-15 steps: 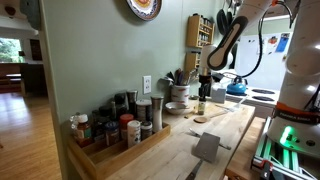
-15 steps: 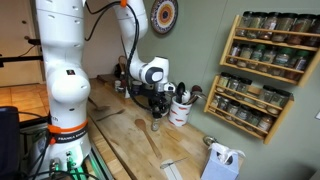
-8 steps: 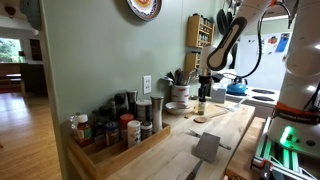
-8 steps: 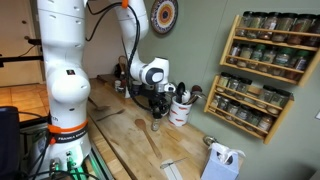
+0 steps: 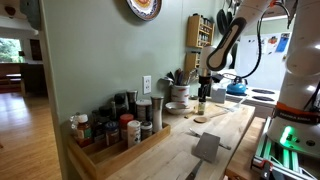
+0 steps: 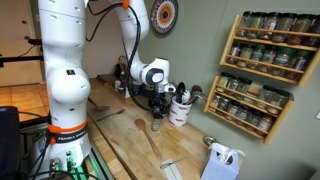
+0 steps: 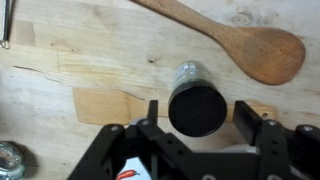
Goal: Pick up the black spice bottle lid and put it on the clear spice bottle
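The gripper (image 7: 198, 114) hangs unmoved for 1 second, jaws wide either side of the black lid (image 7: 195, 106), which apparently rests atop the clear spice bottle (image 7: 187, 72), just beside the wooden spoon (image 7: 240, 38). Placement looks done.

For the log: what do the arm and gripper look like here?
White, rounded arm with dark joint seams; a black cable loops along it. The gripper is matte black, with blocky jaws.
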### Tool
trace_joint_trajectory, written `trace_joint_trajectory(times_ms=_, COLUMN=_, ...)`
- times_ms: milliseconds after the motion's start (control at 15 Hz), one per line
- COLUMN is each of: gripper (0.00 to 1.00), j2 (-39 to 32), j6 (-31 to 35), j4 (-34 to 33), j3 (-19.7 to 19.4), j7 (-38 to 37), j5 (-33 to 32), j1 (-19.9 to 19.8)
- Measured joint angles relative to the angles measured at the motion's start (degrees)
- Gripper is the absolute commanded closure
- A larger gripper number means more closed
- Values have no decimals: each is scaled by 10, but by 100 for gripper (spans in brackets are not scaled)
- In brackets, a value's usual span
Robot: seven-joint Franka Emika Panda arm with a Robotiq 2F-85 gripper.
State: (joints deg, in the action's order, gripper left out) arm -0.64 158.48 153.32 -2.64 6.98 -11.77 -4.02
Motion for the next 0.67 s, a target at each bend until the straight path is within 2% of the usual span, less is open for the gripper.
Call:
trace_joint_trajectory(times_ms=333, gripper=0, j2=4, j6=0, j4=0, j3=0, j7=20, j5=32, j1=1)
trace_joint_trajectory(times_ms=667, gripper=0, j2=49, j6=-35, j4=4, j3=-4, j7=98, j5=138, j1=1)
